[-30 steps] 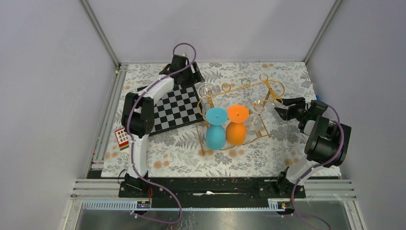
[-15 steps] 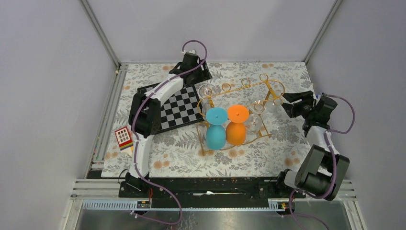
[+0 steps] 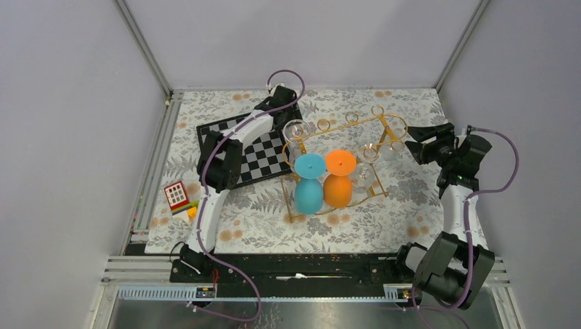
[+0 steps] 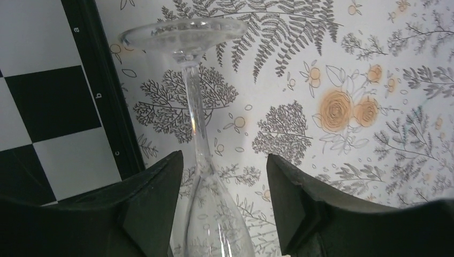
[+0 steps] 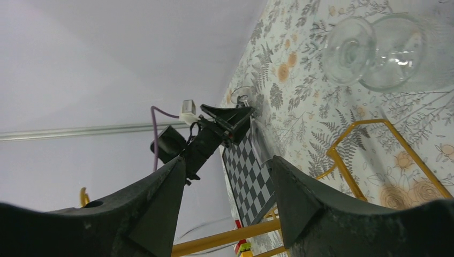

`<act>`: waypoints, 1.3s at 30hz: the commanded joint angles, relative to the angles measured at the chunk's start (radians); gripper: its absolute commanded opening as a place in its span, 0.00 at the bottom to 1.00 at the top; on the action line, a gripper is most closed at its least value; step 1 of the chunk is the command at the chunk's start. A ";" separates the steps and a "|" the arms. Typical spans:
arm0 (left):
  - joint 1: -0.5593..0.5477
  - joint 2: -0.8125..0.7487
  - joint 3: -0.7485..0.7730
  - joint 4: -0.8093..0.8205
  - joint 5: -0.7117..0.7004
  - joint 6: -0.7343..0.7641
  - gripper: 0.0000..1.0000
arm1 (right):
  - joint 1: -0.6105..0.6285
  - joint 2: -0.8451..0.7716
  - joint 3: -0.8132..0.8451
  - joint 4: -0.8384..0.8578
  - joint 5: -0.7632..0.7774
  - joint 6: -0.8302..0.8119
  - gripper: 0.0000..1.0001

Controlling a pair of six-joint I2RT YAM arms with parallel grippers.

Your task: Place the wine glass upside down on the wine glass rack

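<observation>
A clear wine glass (image 4: pixel 194 123) runs away from me in the left wrist view, its foot far off and its bowl between the fingers. My left gripper (image 4: pixel 222 160) is open around that bowl, whose side lies close to the left finger with a gap on the right. From above, this glass (image 3: pixel 296 130) is at the left end of the gold wine glass rack (image 3: pixel 375 120), with the left gripper (image 3: pixel 288 116) behind it. My right gripper (image 3: pixel 413 146) hovers open and empty off the rack's right end, next to another clear glass (image 3: pixel 394 145).
A teal glass (image 3: pixel 310 181) and an orange glass (image 3: pixel 339 177) hang upside down in the rack, with a clear one (image 3: pixel 366 168) beside them. A chessboard (image 3: pixel 253 154) lies left of the rack. A coloured block (image 3: pixel 177 195) sits at the left edge. Walls enclose the table.
The left arm has reached right toward the clear glass at the rack's left end and its jaws have narrowed. The right arm has lifted and pulled back right, its jaws a little wider.
</observation>
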 commanded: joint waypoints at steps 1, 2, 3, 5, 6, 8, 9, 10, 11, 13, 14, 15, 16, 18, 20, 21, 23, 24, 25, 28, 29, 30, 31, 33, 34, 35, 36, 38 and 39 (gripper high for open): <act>0.007 0.045 0.095 0.018 -0.019 -0.012 0.62 | -0.004 -0.028 0.068 -0.014 -0.047 -0.001 0.67; 0.009 0.061 0.125 0.006 -0.012 -0.015 0.61 | -0.004 -0.027 0.071 -0.014 -0.053 -0.001 0.67; 0.012 0.077 0.144 -0.003 -0.004 -0.021 0.61 | -0.003 -0.026 0.073 -0.013 -0.057 0.000 0.67; 0.021 0.101 0.164 -0.010 0.019 -0.035 0.58 | -0.003 -0.024 0.073 -0.008 -0.064 0.005 0.67; 0.025 0.107 0.164 -0.009 0.025 -0.040 0.56 | -0.004 -0.024 0.073 -0.006 -0.066 0.006 0.67; 0.030 0.110 0.156 0.001 0.028 -0.038 0.47 | -0.004 -0.020 0.073 -0.003 -0.071 0.010 0.67; 0.031 0.110 0.151 0.011 0.029 -0.033 0.41 | -0.004 -0.019 0.074 0.000 -0.074 0.014 0.67; 0.031 0.109 0.145 0.022 0.031 -0.024 0.32 | -0.004 -0.018 0.076 0.004 -0.078 0.019 0.67; 0.032 0.109 0.143 0.030 0.034 -0.013 0.28 | -0.004 -0.017 0.080 0.005 -0.081 0.022 0.67; 0.033 0.106 0.141 0.042 0.044 0.008 0.16 | -0.004 -0.017 0.088 0.005 -0.088 0.029 0.67; 0.033 0.102 0.138 0.051 0.051 0.014 0.11 | -0.004 -0.020 0.093 0.005 -0.093 0.032 0.67; 0.033 0.096 0.131 0.061 0.056 0.016 0.04 | -0.004 -0.023 0.097 0.005 -0.097 0.035 0.68; 0.034 0.088 0.121 0.080 0.068 0.018 0.00 | -0.004 -0.027 0.103 0.005 -0.098 0.040 0.67; 0.034 0.069 0.103 0.108 0.086 0.016 0.00 | -0.003 -0.036 0.109 0.001 -0.102 0.048 0.67; 0.033 0.043 0.084 0.137 0.103 0.016 0.00 | -0.004 -0.043 0.119 -0.002 -0.107 0.056 0.68; 0.034 0.026 0.078 0.145 0.107 0.014 0.00 | -0.004 -0.046 0.122 -0.005 -0.111 0.059 0.68; 0.035 -0.014 0.050 0.184 0.126 0.009 0.00 | -0.004 -0.054 0.132 -0.014 -0.115 0.062 0.68; 0.035 -0.039 0.032 0.212 0.140 0.005 0.00 | -0.003 -0.059 0.138 -0.020 -0.116 0.063 0.68; 0.035 -0.064 0.012 0.246 0.157 0.001 0.00 | -0.004 -0.062 0.147 -0.026 -0.116 0.062 0.68; 0.035 -0.149 -0.023 0.300 0.180 -0.006 0.00 | -0.004 -0.077 0.169 -0.045 -0.119 0.064 0.68; 0.034 -0.170 -0.021 0.296 0.176 -0.006 0.00 | -0.004 -0.083 0.178 -0.056 -0.117 0.062 0.68; 0.034 -0.196 -0.017 0.290 0.173 -0.005 0.00 | -0.003 -0.093 0.187 -0.071 -0.111 0.055 0.68; 0.035 -0.218 -0.017 0.290 0.173 -0.001 0.00 | -0.003 -0.099 0.200 -0.089 -0.106 0.046 0.68; 0.035 -0.274 -0.026 0.292 0.167 0.023 0.00 | -0.004 -0.112 0.219 -0.108 -0.103 0.047 0.68; 0.035 -0.307 -0.036 0.293 0.158 0.036 0.00 | -0.004 -0.115 0.227 -0.105 -0.104 0.060 0.68; 0.035 -0.341 -0.048 0.296 0.138 0.060 0.00 | -0.004 -0.116 0.237 -0.102 -0.107 0.068 0.68; 0.035 -0.377 -0.066 0.298 0.121 0.081 0.00 | -0.004 -0.116 0.249 -0.102 -0.113 0.076 0.68; 0.035 -0.461 -0.124 0.312 0.070 0.139 0.00 | -0.002 -0.114 0.285 -0.104 -0.129 0.095 0.68; 0.035 -0.505 -0.164 0.324 0.037 0.168 0.00 | -0.001 -0.111 0.302 -0.108 -0.136 0.104 0.68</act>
